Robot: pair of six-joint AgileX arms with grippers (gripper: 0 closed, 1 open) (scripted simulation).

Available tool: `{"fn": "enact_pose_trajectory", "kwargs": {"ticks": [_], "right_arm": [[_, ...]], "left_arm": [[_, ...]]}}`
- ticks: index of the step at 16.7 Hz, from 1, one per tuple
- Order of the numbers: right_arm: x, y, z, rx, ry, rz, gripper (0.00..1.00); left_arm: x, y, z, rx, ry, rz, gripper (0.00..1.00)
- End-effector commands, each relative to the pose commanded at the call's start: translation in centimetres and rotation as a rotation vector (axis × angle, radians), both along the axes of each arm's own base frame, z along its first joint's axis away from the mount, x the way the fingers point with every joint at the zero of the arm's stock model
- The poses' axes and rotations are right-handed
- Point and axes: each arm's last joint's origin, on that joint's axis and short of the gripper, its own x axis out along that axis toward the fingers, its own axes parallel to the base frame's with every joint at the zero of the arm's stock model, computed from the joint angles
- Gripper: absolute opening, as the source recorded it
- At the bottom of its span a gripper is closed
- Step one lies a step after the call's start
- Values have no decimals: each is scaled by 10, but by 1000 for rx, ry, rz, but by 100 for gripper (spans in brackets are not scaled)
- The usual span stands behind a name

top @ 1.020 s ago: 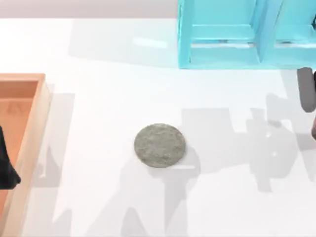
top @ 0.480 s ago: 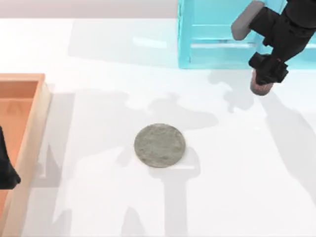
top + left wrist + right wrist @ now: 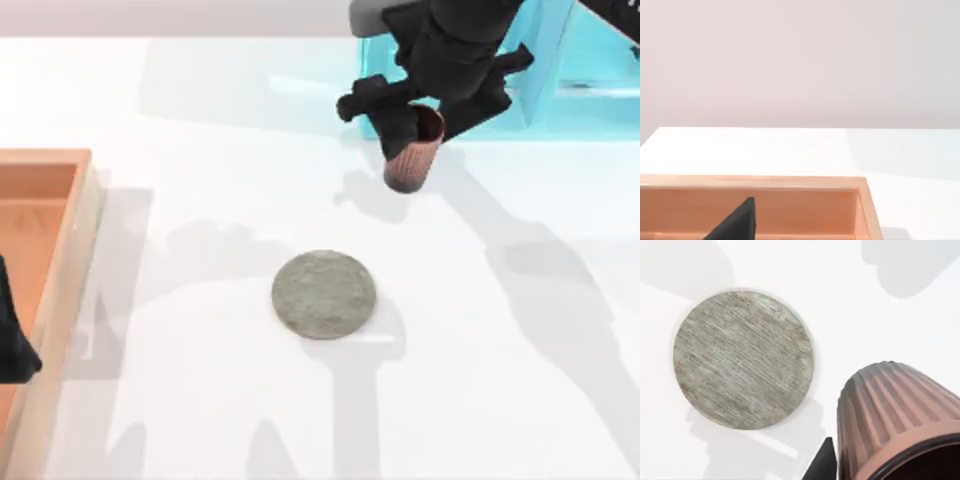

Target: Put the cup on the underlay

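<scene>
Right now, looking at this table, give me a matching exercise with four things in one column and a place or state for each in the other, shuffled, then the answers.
Things
1. cup
2. underlay
3. wooden tray
4. blue rack

Places or states
A. at the table's left edge
B. lying flat mid-table, nothing on it
C. at the far right of the table
D. held in the right gripper, above the table

Pairs: 1-D, 2-B, 3-A, 4-C

The right pincer (image 3: 418, 125) covers part of the cup's (image 3: 409, 165) rim from above. The cup's mouth runs off the right wrist view's edge. The orange tray (image 3: 62, 250) and blue rack (image 3: 452, 90) are cut off by the top view's borders.
</scene>
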Motion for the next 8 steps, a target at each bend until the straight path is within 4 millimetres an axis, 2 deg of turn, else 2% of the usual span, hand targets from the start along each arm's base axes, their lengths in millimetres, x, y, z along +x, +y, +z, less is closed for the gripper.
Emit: {"fn": "enact_pose_trajectory", "kwargs": {"ticks": [4,8], "right_arm": [[-11,38,-11,-1,62,-200,0],[-20,64,-29,-29,108,-346,0]], "left_arm": [[0,0,0,0,0,0,100],[0,0,0,0,0,0,100]]}}
